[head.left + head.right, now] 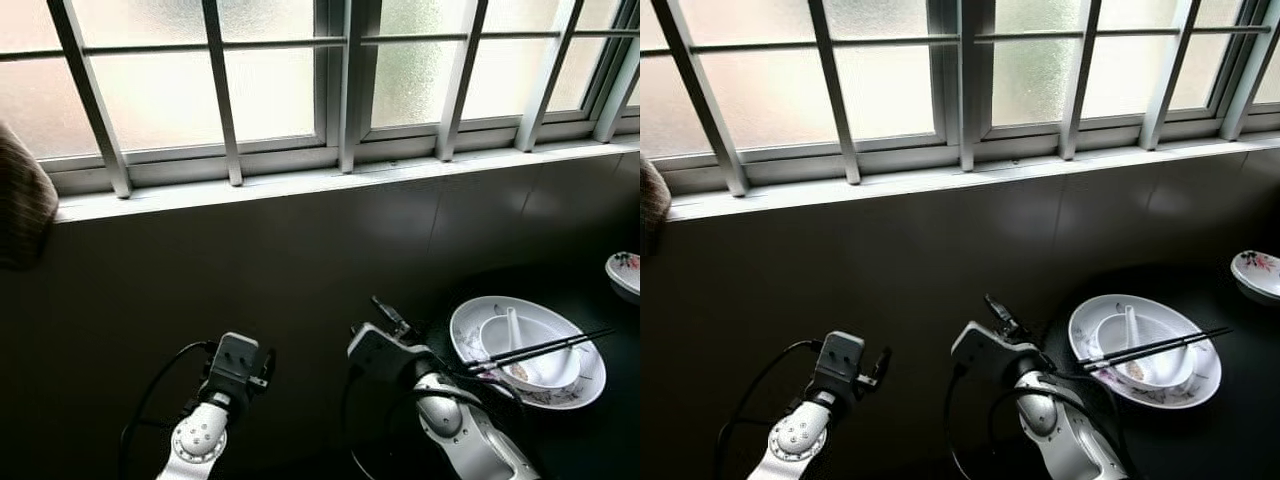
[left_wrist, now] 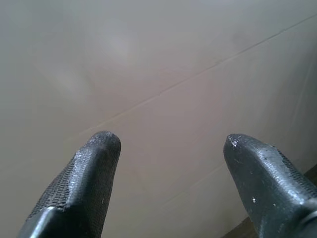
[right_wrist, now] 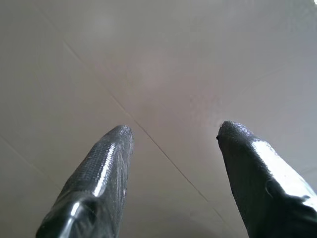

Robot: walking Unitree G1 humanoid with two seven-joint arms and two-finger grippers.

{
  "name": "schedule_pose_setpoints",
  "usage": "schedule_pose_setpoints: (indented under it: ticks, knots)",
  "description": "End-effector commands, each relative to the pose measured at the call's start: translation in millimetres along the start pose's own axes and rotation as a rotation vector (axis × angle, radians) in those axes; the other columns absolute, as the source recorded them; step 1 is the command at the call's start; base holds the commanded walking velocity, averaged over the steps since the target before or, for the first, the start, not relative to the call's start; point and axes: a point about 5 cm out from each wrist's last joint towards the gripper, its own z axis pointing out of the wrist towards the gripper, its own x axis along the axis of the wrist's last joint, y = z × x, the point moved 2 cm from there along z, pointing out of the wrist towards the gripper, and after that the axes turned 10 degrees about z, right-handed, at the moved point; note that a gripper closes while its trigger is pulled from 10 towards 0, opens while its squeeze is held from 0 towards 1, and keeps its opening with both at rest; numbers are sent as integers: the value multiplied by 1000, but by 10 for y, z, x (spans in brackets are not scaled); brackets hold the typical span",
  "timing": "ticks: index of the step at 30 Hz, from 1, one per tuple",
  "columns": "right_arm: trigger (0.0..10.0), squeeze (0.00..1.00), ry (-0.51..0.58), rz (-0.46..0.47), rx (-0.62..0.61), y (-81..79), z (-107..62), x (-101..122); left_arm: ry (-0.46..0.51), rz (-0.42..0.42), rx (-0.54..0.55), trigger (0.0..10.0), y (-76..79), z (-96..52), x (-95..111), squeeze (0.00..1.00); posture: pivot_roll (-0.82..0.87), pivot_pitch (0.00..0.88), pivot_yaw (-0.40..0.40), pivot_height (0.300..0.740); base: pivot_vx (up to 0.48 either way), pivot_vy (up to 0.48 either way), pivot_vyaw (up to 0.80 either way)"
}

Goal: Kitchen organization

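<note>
A white floral plate [image 1: 592, 384] sits on the dark counter at the right. In it stands a white bowl [image 1: 552, 374] with a white spoon [image 1: 513, 328], and a pair of black chopsticks [image 1: 545, 348] lies across both. My right arm [image 1: 440, 400] is raised just left of the plate, not touching it. My right gripper [image 3: 173, 131] is open and empty, facing the grey tiled wall. Further left is my left arm [image 1: 232, 375]; its gripper [image 2: 168, 144] is also open and empty and points at the same wall.
A barred frosted window [image 1: 330, 80] with a white sill runs above the dark tiled wall [image 1: 250, 270]. Another white floral dish [image 1: 625, 270] lies at the counter's far right edge. A brown woven object [image 1: 20, 200] hangs at the left edge.
</note>
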Motion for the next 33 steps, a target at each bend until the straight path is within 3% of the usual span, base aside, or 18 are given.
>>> schedule_pose_setpoints:
  ticks: [1,20,26,33]
  knots:
    - [10000,0,21,6,-9,16,9,61,18,-2,13,10000,-45,2,27,0,-22,0,26,740,0,0,-788]
    - [10000,0,-7,-69,-36,70,2,-20,-3,32,-15,10000,-12,11,4,0,-20,0,26,740,0,0,-79]
    - [10000,0,-58,-44,-73,139,13,-96,2,30,-11,10000,-19,10,1,0,-17,0,26,740,0,-379,0]
    - [10000,0,-87,-33,-76,140,11,-141,19,10,-2,10000,-32,5,22,0,-17,0,26,740,0,0,0]
